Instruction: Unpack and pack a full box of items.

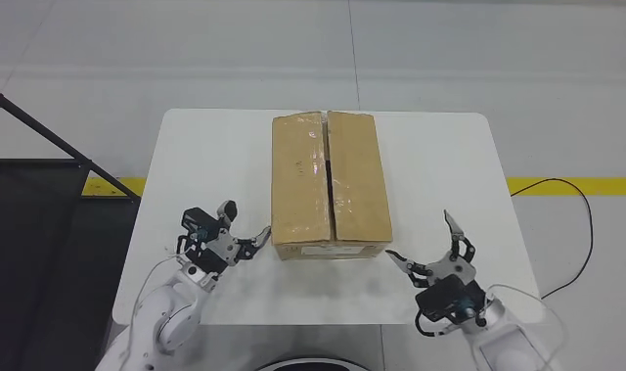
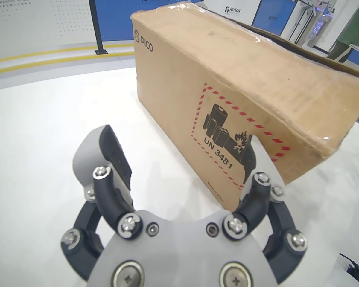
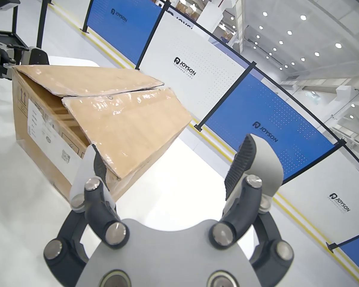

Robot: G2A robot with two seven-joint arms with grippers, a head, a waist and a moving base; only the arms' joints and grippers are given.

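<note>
Wide open and empty, left gripper [image 1: 248, 220] and right gripper [image 1: 419, 236] flank the box [image 1: 331, 183]; its loose flaps [image 3: 122, 120] need lifting gently

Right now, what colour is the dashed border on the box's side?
The dashed border on the box is red; clearest in the left wrist view.

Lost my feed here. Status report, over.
Left gripper open, right gripper open, both empty. Cardboard box on table, flaps loosely shut. Nothing between grippers and box.
</note>
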